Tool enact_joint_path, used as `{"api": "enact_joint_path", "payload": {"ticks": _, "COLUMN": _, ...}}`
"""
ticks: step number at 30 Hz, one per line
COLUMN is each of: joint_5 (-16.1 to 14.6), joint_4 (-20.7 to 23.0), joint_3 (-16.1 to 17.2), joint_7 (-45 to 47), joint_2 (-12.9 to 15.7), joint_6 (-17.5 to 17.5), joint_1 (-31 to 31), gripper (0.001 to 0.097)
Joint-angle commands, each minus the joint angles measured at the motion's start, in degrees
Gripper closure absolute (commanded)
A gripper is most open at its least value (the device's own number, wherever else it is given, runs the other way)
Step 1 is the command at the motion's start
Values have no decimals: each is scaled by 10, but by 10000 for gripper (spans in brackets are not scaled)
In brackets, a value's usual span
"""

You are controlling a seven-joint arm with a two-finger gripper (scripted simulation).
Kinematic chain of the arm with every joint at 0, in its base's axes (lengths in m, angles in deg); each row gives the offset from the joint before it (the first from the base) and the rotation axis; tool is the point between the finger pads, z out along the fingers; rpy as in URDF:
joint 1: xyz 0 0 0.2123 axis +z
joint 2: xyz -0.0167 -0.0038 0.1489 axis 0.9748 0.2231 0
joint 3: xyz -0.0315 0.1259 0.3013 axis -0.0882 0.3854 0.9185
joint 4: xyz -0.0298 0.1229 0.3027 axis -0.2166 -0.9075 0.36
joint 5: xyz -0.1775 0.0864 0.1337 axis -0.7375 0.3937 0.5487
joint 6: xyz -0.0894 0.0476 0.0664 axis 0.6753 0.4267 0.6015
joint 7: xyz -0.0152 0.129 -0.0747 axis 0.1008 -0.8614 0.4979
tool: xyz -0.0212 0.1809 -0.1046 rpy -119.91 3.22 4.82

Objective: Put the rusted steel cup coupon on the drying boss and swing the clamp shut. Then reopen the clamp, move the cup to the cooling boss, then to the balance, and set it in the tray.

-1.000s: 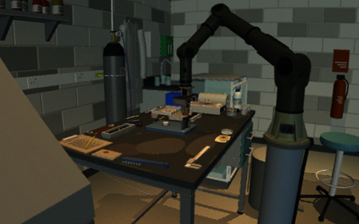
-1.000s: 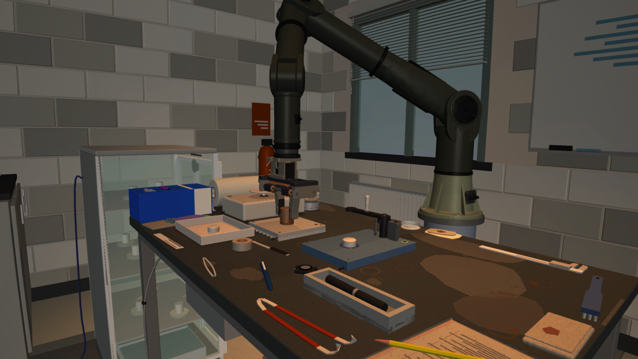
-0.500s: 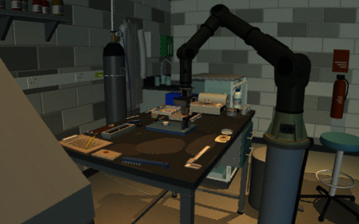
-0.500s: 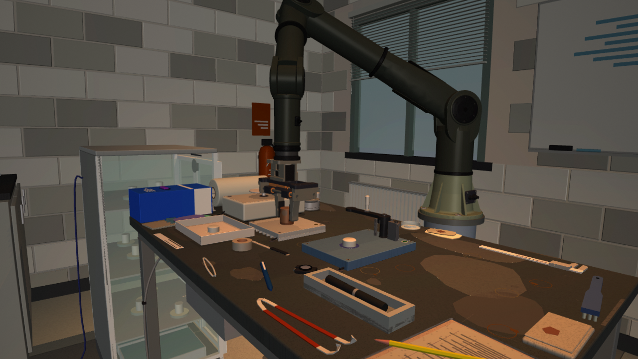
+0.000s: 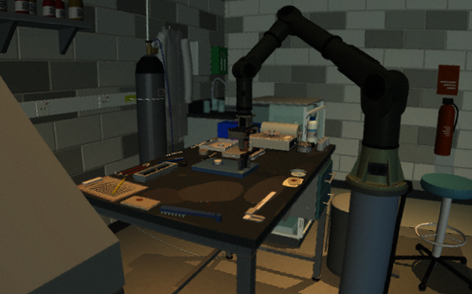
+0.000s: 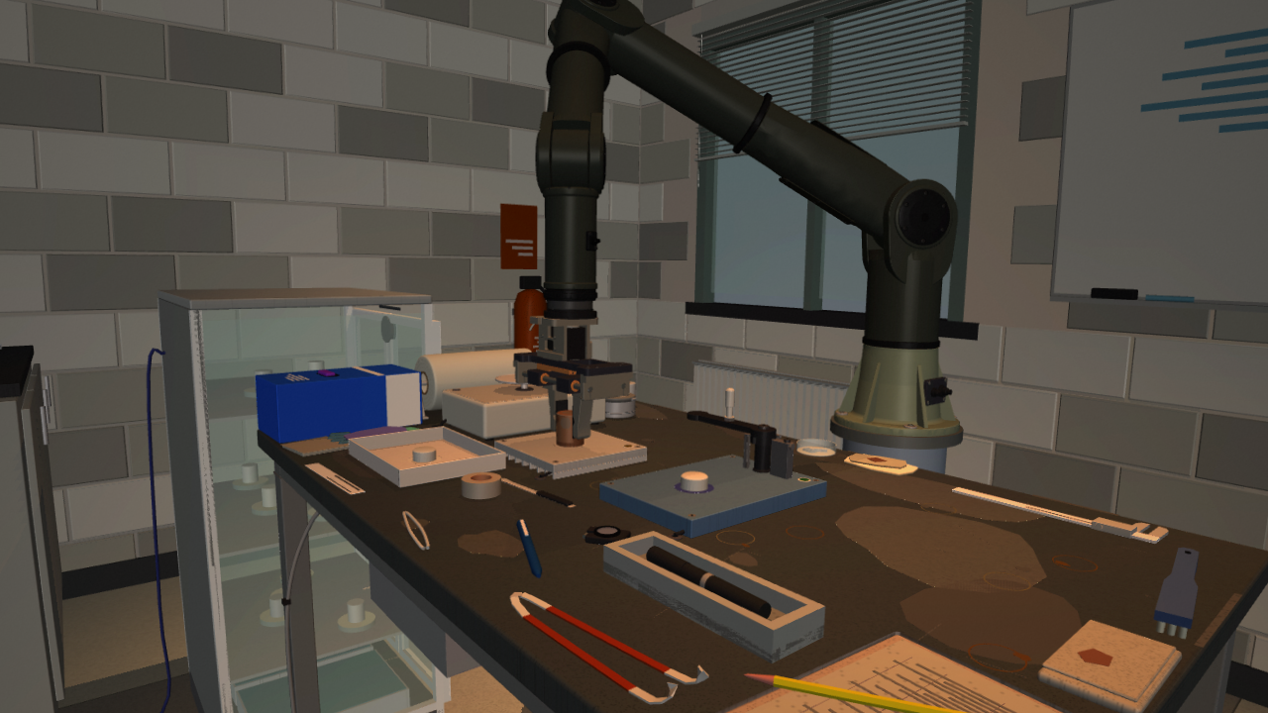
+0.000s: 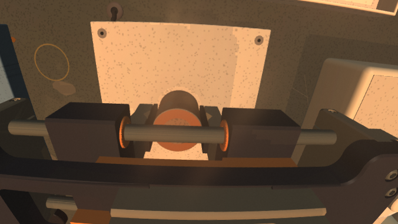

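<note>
My gripper hangs straight down over the pale finned cooling plate at the back of the bench, its fingers on either side of the rusted steel cup, which stands upright on the plate's boss. To the right lies the blue-grey drying plate with its white boss bare and its black clamp arm swung open. The shallow tray sits left of the cooling plate and the white balance behind it. The gripper is closed on the cup.
A glass-fronted cabinet stands at the bench's left end, with a blue box on the bench beside it. A grey open box with a dark rod, red tongs, a pen and a tape roll lie toward the front.
</note>
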Motion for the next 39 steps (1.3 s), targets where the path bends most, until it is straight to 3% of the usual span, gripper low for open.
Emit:
{"api": "enact_joint_path", "payload": {"ticks": 1, "joint_5": 0, "joint_4": 0, "joint_3": 0, "joint_7": 0, "joint_2": -1, "joint_6": 0, "joint_1": 0, "gripper": 638}}
{"api": "enact_joint_path", "payload": {"ticks": 16, "joint_5": 0, "joint_4": 0, "joint_3": 0, "joint_7": 0, "joint_2": -1, "joint_6": 0, "joint_1": 0, "gripper": 938}}
{"api": "enact_joint_path", "payload": {"ticks": 39, "joint_5": 16, "joint_4": 3, "joint_3": 10, "joint_7": 13, "joint_2": -11, "joint_6": 10, "joint_1": -4, "gripper": 943}}
